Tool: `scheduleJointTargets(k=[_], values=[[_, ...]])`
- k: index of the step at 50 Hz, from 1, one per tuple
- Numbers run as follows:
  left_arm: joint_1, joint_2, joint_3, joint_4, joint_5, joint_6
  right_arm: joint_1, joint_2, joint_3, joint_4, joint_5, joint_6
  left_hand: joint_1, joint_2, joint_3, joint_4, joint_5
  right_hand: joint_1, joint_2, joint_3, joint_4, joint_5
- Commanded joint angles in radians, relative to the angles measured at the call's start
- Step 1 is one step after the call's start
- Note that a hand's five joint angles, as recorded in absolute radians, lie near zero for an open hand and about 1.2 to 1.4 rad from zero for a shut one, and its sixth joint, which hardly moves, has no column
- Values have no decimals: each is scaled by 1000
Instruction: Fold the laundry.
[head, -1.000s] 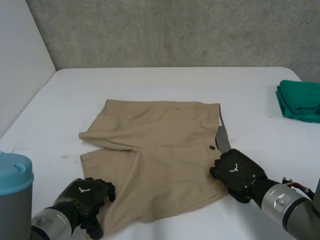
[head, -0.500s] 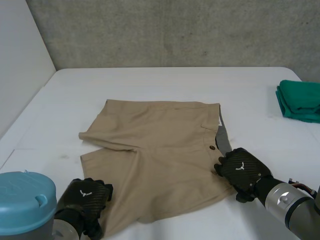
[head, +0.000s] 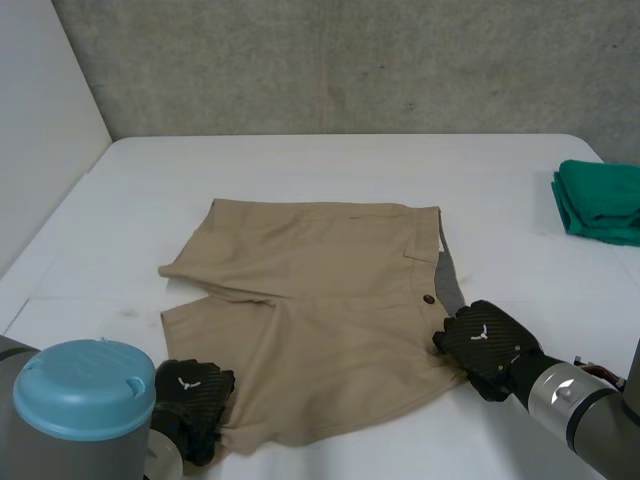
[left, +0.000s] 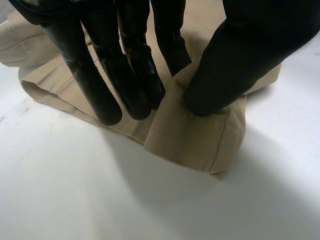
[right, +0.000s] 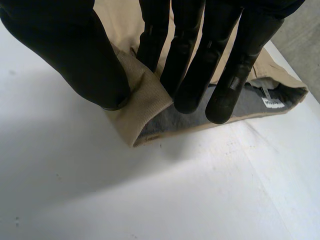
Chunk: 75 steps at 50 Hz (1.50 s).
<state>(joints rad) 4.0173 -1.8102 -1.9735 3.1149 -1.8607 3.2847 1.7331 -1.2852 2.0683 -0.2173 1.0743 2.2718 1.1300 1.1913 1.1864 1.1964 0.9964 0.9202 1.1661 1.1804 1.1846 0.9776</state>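
Head view: tan shorts (head: 320, 300) lie flat mid-table (head: 300, 165), waistband toward the robot's right, legs toward its left. The far leg's hem lies a little apart from the near leg's. Left hand (head: 192, 395) is at the near leg's hem corner, right hand (head: 490, 345) at the near waistband corner. From here both hands are just dark fists at the cloth's edge. Left arm's blue cap (head: 85, 390) sits just beside the left hand. A green cloth (head: 600, 200) lies folded at the table's right edge, well apart from the shorts.

Left wrist view gives the grip. The thumb (left: 235, 60) presses the hem corner against the fingers (left: 125, 80), so this hand is pinching the shorts. The corner is bent up off the table, with shadow under it. The rest of the hem runs away flat beside the fingers.

Right wrist view gives that grip too. The thumb (right: 75, 60) is on top of the waistband corner and the fingers (right: 190, 75) are on the other side, so this hand is clamped on the cloth. The corner is turned back here, baring grey lining (right: 200, 117). A small white label (right: 272, 102) shows past the fingertips.
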Motion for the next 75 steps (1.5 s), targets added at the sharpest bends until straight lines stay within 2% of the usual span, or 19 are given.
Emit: scheduleJointTargets(k=[1, 9, 13, 14, 18, 21, 23, 27, 33, 45, 48, 57, 66, 67, 68, 69, 70, 72, 75], values=[[2, 38, 2, -44, 0, 56, -20, -11, -19, 68, 1, -5, 266, 205, 210, 200, 225, 476, 230, 216, 212, 244], [-18, 193, -13, -220, 8, 268, -98, -209, -77, 487, -20, -60, 266, 205, 210, 200, 225, 476, 230, 216, 212, 244], [-61, 249, -27, -329, 17, 345, -139, -262, -73, 714, -20, -204, 266, 205, 210, 200, 225, 476, 230, 216, 212, 244], [-69, 250, -27, -340, 18, 354, -151, -272, -63, 802, -17, -295, 266, 205, 210, 200, 225, 476, 230, 216, 212, 244], [-74, 235, 13, -325, 20, 374, -202, -278, -60, 917, -31, -440, 266, 205, 210, 200, 225, 476, 230, 216, 212, 244], [-61, 177, 71, -277, 18, 377, -208, -264, -88, 869, -72, -379, 266, 205, 210, 200, 225, 476, 230, 216, 212, 244], [-41, 99, 134, -228, 9, 382, -205, -232, -123, 797, -112, -269, 266, 205, 210, 200, 225, 476, 230, 216, 212, 244], [12, -9, 261, -155, 9, 403, -146, -106, -223, 675, -106, -105, 266, 205, 210, 200, 225, 476, 230, 216, 212, 244], [68, -181, 481, -32, 8, 443, -40, 3, -393, 528, 18, 81, 266, 205, 210, 200, 225, 476, 230, 216, 212, 244], [183, -504, 856, 255, 23, 607, 69, 271, -752, 365, 203, 270, 266, 205, 210, 200, 225, 476, 230, 216, 212, 244], [184, -557, 903, 313, 40, 632, 77, 325, -818, 334, 236, 279, 266, 205, 210, 200, 225, 476, 230, 216, 212, 244], [197, -757, 1065, 422, 201, 645, 137, 536, -1017, 164, 360, 278, 266, 205, 210, 200, 225, 476, 230, 216, 212, 244], [198, -879, 1185, 450, 213, 638, 175, 661, -1149, 64, 430, 261, 266, 205, 210, 200, 225, 476, 230, 216, 212, 244], [198, -876, 1176, 458, 213, 638, 175, 661, -1159, 67, 443, 262, 139, 77, 82, 72, 98, 332, 86, 72, 67, 100], [198, -873, 1162, 467, 213, 638, 177, 650, -1168, 72, 469, 268, -136, -197, -192, -202, -177, -364, -610, -625, -629, -596], [195, -858, 1126, 491, 212, 647, 175, 641, -1168, 75, 481, 273, -685, -746, -741, -751, -726, -583, -829, -844, -848, -815], [193, -845, 1104, 508, 212, 647, 174, 630, -1166, 78, 492, 279, -810, -871, -866, -876, -850, -740, -986, -1000, -1004, -972], [192, -787, 1031, 572, 213, 650, 171, 566, -1143, 90, 513, 299, -955, -1017, -1012, -1022, -996, -746, -992, -1006, -1010, -978], [193, -716, 949, 640, 213, 652, 171, 476, -1097, 113, 510, 331, -955, -1017, -1012, -1022, -996, -746, -992, -1006, -1010, -978]])
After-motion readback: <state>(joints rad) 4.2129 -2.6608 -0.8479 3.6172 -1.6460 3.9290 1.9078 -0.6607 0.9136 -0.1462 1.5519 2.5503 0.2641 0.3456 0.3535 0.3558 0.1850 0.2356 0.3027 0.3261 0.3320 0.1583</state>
